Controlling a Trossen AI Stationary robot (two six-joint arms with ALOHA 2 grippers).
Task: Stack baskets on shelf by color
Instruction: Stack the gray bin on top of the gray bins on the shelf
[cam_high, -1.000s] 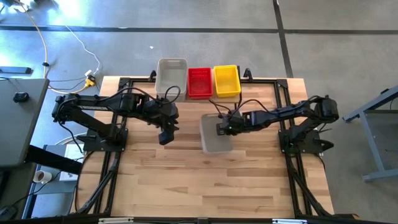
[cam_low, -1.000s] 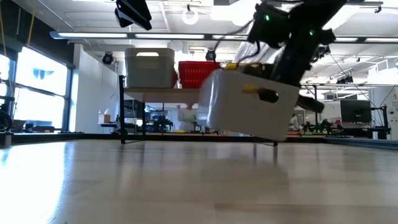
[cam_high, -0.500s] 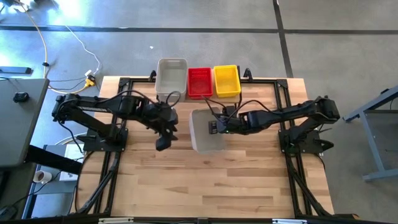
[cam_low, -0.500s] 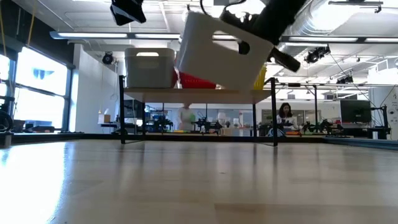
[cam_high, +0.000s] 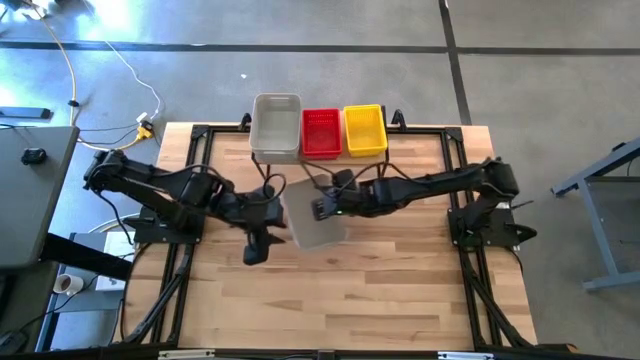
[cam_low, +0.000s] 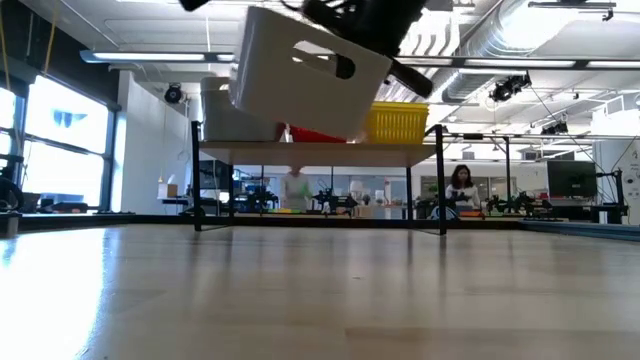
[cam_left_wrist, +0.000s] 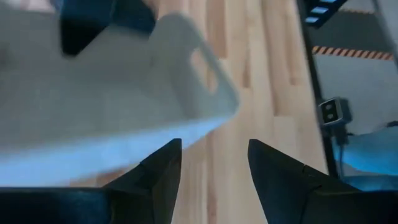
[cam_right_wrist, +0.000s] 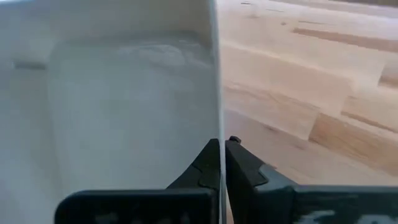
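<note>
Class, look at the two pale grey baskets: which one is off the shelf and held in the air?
The grey basket over the table's middle: the right claw pinches its wall, lifted and tilted. The other grey basket sits on the shelf beside the red basket.

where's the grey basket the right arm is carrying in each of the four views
High view: grey basket at table centre, in front of the shelf.
Low view: upper middle, tilted, airborne before the shelf.
Left wrist view: fills the upper left.
Right wrist view: fills the left, wall clamped in the right pincer.
Shared landmark: the shelf.

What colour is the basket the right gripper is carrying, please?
Pale grey basket, clearest in the high view; right gripper pinches its wall.
</note>
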